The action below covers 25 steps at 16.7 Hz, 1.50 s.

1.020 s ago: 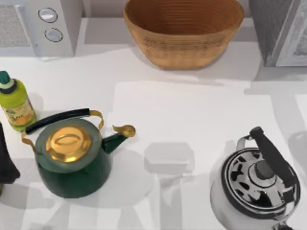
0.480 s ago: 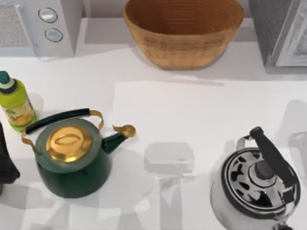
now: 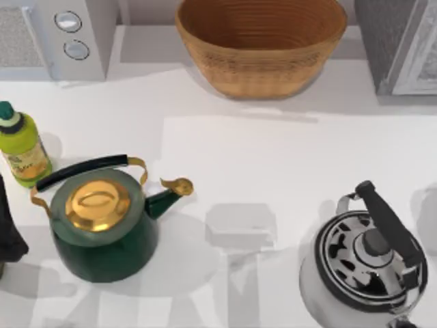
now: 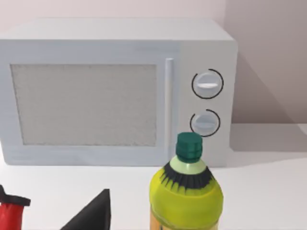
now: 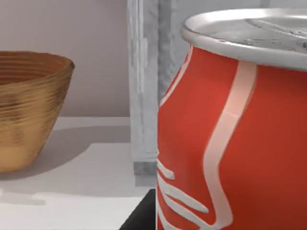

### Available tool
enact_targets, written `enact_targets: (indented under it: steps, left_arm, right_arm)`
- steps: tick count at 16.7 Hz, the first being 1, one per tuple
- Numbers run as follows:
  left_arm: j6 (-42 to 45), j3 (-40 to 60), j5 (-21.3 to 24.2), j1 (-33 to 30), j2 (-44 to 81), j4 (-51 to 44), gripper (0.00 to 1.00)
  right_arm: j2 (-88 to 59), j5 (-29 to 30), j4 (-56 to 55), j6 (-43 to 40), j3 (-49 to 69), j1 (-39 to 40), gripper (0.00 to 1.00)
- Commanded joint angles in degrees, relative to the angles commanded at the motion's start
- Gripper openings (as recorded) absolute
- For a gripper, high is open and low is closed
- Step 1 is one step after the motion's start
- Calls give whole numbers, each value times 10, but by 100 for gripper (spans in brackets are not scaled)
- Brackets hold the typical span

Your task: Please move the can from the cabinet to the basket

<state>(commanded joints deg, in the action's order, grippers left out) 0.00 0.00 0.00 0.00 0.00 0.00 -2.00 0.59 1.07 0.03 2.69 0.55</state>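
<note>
The can (image 5: pixel 230 134), red with white script and a silver top, stands very close before the right wrist camera. A dark fingertip (image 5: pixel 141 218) of my right gripper shows beside its lower part, and the gripper looks shut on it. Behind the can rises the cabinet's grey speckled edge (image 5: pixel 144 96), and the cabinet (image 3: pixel 399 41) sits at the table's back right corner. The tan wicker basket (image 3: pixel 259 65) stands at the back middle, with its wall (image 5: pixel 24 120) off to the can's side. My left arm (image 3: pixel 7 232) is parked at the left edge.
A white microwave (image 3: pixel 61 37) sits at the back left. A yellow-green bottle (image 3: pixel 20 147) stands in front of it, and a green kettle with a gold lid (image 3: pixel 102 219) is nearby. At the front right stands a silver kettle (image 3: pixel 365 263).
The arm's shadow at the table's right edge has slid toward the front and off to the right. Basket, kettles and bottle have not moved.
</note>
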Motion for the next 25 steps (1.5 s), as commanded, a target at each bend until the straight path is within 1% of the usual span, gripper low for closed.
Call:
enact_targets:
  steps: [2,8,12,14,17,25]
  left_arm:
    - [0,0,0,0,0,0,100]
    - [0,0,0,0,0,0,100]
    - [0,0,0,0,0,0,100]
    - [0,0,0,0,0,0,100]
    - [0,0,0,0,0,0,100]
    - [0,0,0,0,0,0,100]
  right_arm:
    - [18,-5,-9,0,-24,-5,0]
    - [16,-6,-9,1,-30,-4,0]
    - [-44,12,-33,2,27,18,0]
    - [-110,31,-54,3,86,38,0]
    - [-252,71,-89,3,197,75,0]
    - [-752,202,-205,6,560,194,0]
